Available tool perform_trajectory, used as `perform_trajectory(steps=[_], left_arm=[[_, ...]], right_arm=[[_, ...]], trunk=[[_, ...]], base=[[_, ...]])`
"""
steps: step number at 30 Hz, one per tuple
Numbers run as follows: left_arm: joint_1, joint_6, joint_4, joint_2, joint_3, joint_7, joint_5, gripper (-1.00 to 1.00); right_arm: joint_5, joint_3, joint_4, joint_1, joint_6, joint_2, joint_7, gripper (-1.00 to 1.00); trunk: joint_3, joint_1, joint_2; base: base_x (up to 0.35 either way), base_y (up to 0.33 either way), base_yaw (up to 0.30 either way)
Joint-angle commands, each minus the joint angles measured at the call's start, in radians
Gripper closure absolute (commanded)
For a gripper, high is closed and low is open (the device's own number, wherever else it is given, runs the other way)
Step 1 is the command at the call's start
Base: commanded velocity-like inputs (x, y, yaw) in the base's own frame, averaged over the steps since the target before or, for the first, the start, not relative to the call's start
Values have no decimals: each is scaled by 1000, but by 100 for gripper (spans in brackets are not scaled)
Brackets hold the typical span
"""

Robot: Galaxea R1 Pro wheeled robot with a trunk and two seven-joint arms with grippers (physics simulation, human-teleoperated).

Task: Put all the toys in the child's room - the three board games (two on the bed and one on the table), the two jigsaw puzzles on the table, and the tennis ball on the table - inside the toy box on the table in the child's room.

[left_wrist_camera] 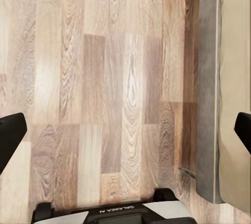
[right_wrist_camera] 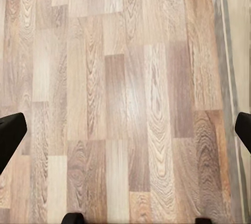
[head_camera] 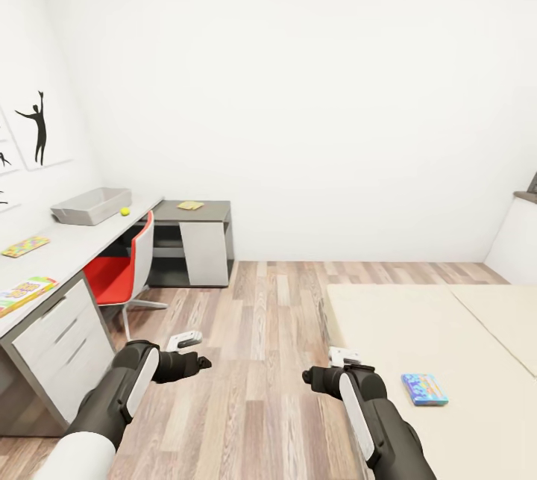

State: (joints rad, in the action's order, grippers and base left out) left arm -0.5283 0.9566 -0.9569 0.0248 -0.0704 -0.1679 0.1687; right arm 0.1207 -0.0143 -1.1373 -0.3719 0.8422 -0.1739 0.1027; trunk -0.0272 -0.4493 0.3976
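Lying half-cropped, board game (head_camera: pixel 24 293)

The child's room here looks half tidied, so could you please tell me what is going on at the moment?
Nothing is being handled. The robot stands on the wood floor between table and bed, its left hand and right hand open and empty. A blue board game lies on the bed. On the table sit the toy box, a tennis ball, a jigsaw puzzle and a board game; another flat item lies on the cabinet.

Both arms bent inward, left end effector (left_wrist_camera: pixel 125 135) open, right end effector (right_wrist_camera: pixel 125 132) open
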Motion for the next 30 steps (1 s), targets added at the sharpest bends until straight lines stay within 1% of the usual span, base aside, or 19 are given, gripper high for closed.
perform_trajectory(steps=[1,9,30], left_arm=[[-1,5,-1,0,-2,-2,1,-100],[-1,5,0,0,-2,-2,2,-100],[-1,5,-1,0,-2,-2,1,-100]], right_arm=[[11,-1,-1,-1,3,-1,9,-100],[10,0,-1,-1,4,-1,9,-100],[9,1,-1,-1,3,-1,9,-100]], trunk=[[-2,-1,2],[-2,-1,2],[-2,-1,2]], base=[[0,-107,0],[0,-38,0],[0,-1,-4]])
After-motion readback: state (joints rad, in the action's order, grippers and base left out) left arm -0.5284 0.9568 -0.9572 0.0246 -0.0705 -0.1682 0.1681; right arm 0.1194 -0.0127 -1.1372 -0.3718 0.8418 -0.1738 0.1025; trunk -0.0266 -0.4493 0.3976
